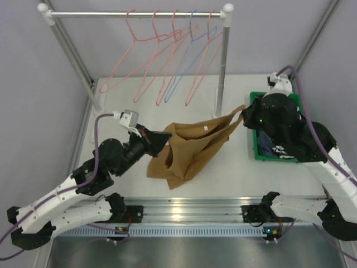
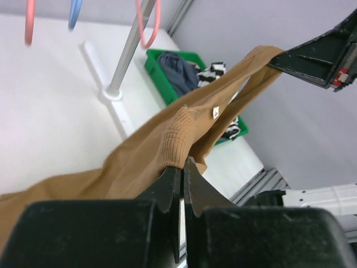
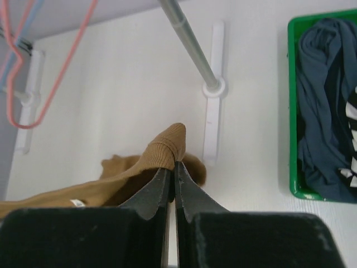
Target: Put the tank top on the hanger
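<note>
I am pinching the tank top (image 1: 189,148) with both claws. My left claw (image 1: 163,137) is pressed shut on one ribbed shoulder strap, and my right claw (image 1: 243,114) is clamped on the other strap, over by the green bin (image 1: 257,152). Between them the tan fabric is hanging stretched above the table (image 1: 234,176). Its lower part is drooping and, as far as I can tell, resting on the table near my left arm. So the picking up and spreading out are looking done. The main part is remaining: every pink hanger (image 1: 135,38) is dangling on the rail (image 1: 139,14) at the back, well apart from the garment, and none is passing through a strap. I am judging the task as halfway along at best, with the hanger's shoulders yet to go inside the top.
</note>
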`<state>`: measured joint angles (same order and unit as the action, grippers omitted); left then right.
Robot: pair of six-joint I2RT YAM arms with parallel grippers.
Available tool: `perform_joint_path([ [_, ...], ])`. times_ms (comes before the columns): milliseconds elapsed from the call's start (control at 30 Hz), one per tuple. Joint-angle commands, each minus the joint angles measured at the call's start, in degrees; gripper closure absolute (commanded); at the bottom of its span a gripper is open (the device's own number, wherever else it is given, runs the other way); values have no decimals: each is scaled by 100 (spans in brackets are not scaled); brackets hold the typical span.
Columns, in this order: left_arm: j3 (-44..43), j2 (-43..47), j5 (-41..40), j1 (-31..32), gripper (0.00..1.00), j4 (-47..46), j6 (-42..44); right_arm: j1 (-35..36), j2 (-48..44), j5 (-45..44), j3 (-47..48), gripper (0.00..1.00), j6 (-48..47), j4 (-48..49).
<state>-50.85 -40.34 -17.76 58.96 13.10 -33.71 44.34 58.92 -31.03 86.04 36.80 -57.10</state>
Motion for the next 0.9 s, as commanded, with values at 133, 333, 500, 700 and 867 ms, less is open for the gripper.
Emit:
perform_joint_path([
  [133,-1602,-202,211,-7,100,324,734,-57,682,-343,2440,100,-1042,-424],
  [333,-2517,-572,124,-16,100,439,1042,-57,1262,-115,3839,100,-1350,-539],
  [500,-2588,-633,-8,-16,100,640,973,-57,1430,61,3677,100,-1333,-548],
  [700,-1219,-187,53,-16,100,527,122,-57,526,430,722,100,-622,100],
  [867,679,210,325,-16,100,10,-697,-48,-424,1053,-2052,100,343,717],
])
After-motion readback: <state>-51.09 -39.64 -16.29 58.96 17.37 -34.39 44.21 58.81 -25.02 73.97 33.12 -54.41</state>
